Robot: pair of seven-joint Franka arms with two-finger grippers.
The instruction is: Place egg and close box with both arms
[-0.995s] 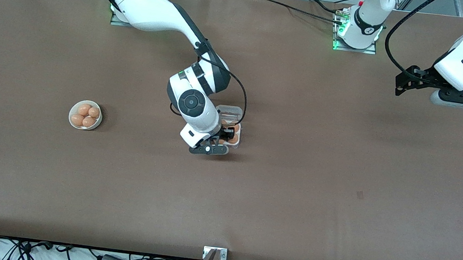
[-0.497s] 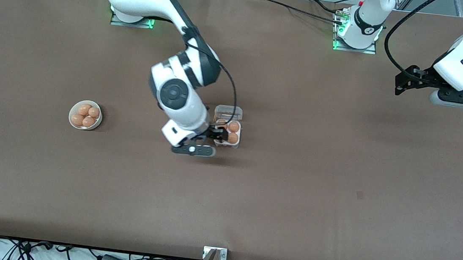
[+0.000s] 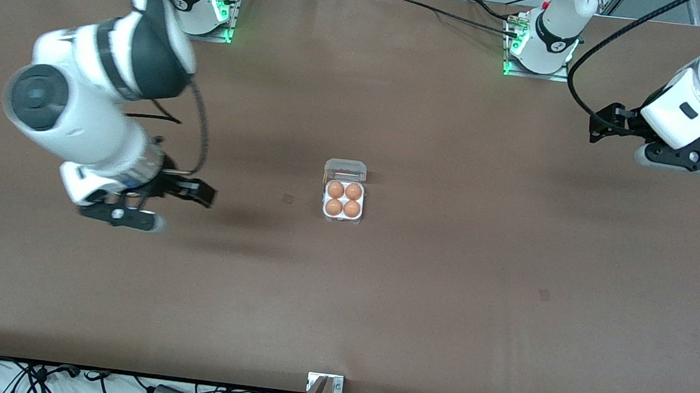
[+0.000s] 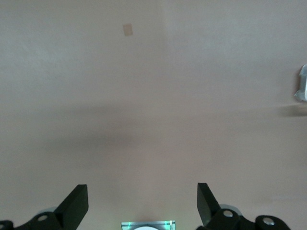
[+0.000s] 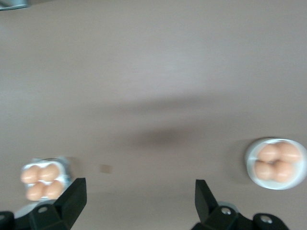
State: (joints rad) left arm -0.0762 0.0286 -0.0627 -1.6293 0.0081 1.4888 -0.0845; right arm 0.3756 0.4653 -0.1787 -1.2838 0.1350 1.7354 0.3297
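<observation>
right fingers: the right gripper [image 3: 196, 193] is spread wide with nothing between its fingers, per its wrist view; black fingertips [image 5: 72, 197] frame bare table.
right gripper move: half a second ago it sat right at the box; now it has swung off toward the right arm's end of the table and hangs over the brown top roughly where the bowl stood.
left fingers: the left gripper [image 3: 603, 118] is also wide open and empty, hovering over the left arm's end near the edge where the bases stand. It has barely shifted; that arm looks to be waiting.
box: the box [image 3: 344, 191] sits near the table's middle, all four wells filled with eggs [image 3: 344, 199].
egg: the last egg seems placed, so that half looks done.
lid: the clear lid [image 3: 345, 170] is still flipped open on the base-side edge of the box. Closing remains.
bowl: the white bowl [image 5: 276, 164] with four spare eggs shows only in the right wrist view; the right arm hides it from the front camera.
obstacles: nothing stands around the box. Only small marks on the tabletop [image 3: 503, 339].
risk: my guess is the light box could slide when the lid is pushed, hence two arms.
</observation>
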